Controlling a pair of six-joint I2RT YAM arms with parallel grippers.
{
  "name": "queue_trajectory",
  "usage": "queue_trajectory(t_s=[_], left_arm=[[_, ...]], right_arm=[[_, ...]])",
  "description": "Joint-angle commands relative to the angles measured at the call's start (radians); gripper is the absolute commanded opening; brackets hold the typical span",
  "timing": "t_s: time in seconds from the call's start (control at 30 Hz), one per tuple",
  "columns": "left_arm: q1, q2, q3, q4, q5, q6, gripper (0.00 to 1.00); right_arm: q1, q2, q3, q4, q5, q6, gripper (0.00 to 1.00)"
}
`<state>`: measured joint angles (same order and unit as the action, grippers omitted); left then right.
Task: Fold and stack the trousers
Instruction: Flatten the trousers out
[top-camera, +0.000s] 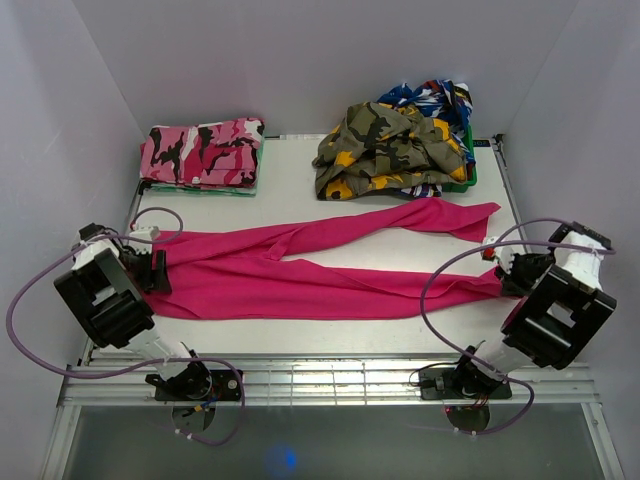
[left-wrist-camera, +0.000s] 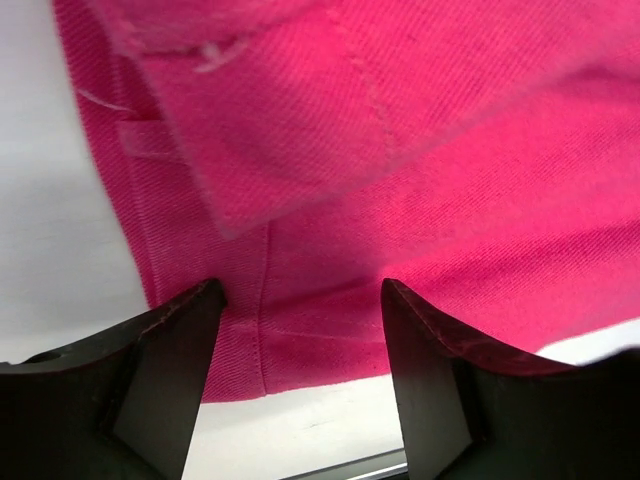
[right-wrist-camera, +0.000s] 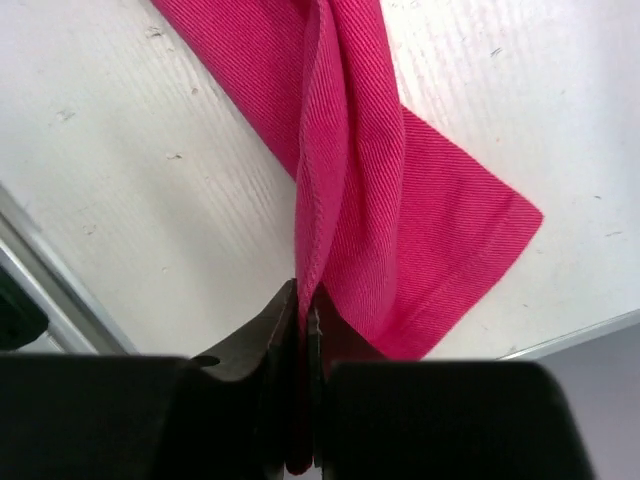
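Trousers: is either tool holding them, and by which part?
Right tool pinches a raised fold of the trousers near a leg hem; left tool is open.

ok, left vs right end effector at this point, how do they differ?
The left end effector is open, its fingers spread over the trousers. The right end effector is shut, pinching a raised fold of them. The left is at the wide end of the garment and the right at a leg end. Both are down at the same magenta fabric.
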<state>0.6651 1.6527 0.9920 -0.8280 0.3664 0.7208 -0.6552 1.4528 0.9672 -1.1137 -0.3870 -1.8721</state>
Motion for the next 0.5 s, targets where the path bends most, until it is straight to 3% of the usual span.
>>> queue_trajectory(t_s=[0.0, 0.07, 0.2, 0.47], left_arm=[[0.004, 0.065, -0.038, 0.096, -0.131, -0.026, 0.75], [0.020, 0.078, -0.050, 0.145, -0.171, 0.003, 0.73], [0.025, 0.101, -0.038, 0.187, -0.225, 0.043, 0.72], [0.025, 0.142, 0.050, 0.159, -0.241, 0.029, 0.71]], right_arm=[[0.002, 0.068, 0.228, -0.108, -0.097, 0.109, 0.08], [0.002, 0.125, 0.351, -0.199, -0.134, 0.237, 0.08], [0.057, 0.269, 0.484, -0.192, -0.133, 0.367, 0.08], [0.149, 0.615, 0.636, 0.008, -0.087, 0.786, 0.08]])
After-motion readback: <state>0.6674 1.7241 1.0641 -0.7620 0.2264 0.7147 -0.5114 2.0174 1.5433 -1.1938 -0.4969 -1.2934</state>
